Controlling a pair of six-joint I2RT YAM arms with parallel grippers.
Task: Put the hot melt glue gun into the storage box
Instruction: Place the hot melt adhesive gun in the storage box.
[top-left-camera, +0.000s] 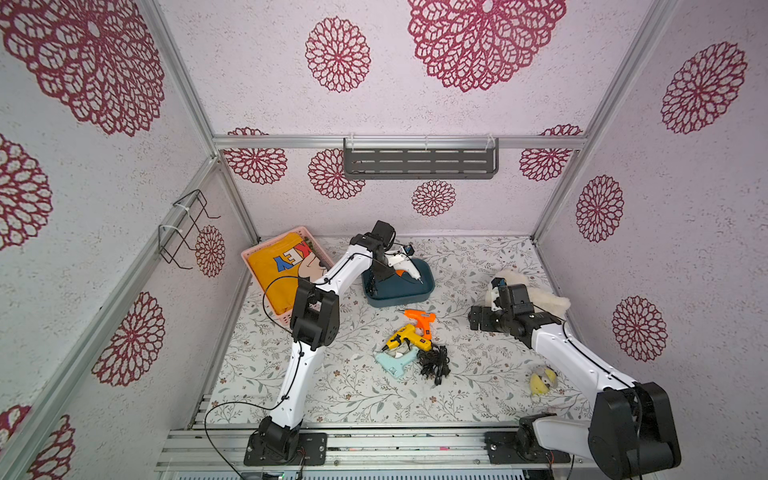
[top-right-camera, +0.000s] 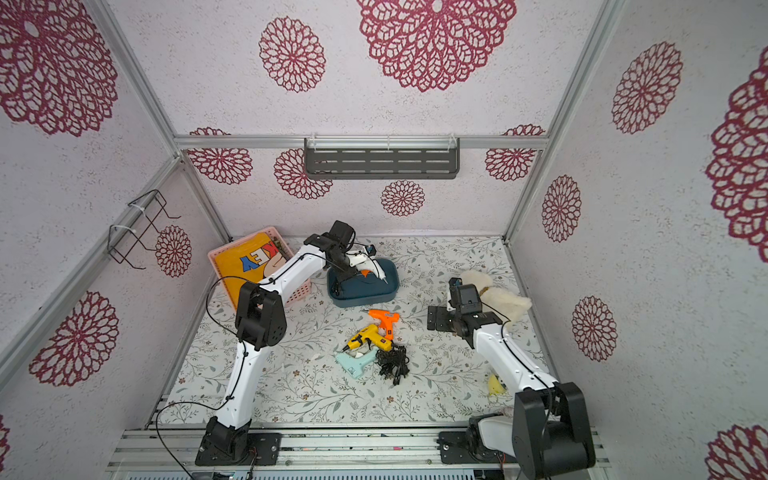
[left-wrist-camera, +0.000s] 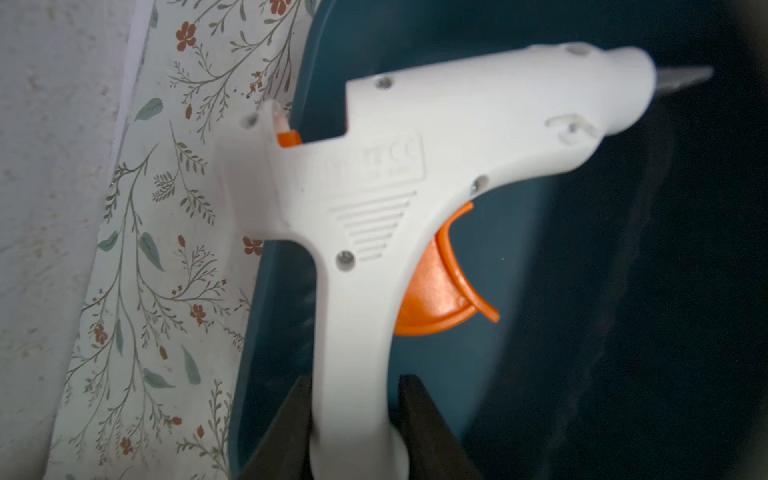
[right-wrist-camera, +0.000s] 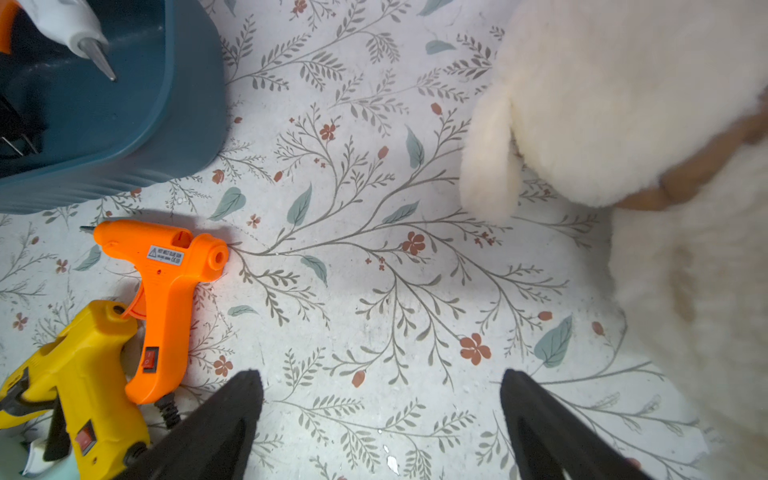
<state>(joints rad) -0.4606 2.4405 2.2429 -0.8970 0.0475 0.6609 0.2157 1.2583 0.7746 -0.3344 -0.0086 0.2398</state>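
I'm holding left claw (left-wrist-camera: 356, 380) clamped on white glue gun (left-wrist-camera: 395, 166), box (left-wrist-camera: 511, 257) just below, not dropped; right claw (right-wrist-camera: 380, 376) apart, three guns (top-left-camera: 405, 338) waiting beside.

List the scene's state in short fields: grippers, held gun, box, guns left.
left gripper: shut on the white glue gun, by its handle
white glue gun: over the storage box, nozzle pointing in
right gripper: open, empty, above the table
guns on table: orange glue gun, yellow glue gun, pale teal glue gun
other: plush toy, pink basket
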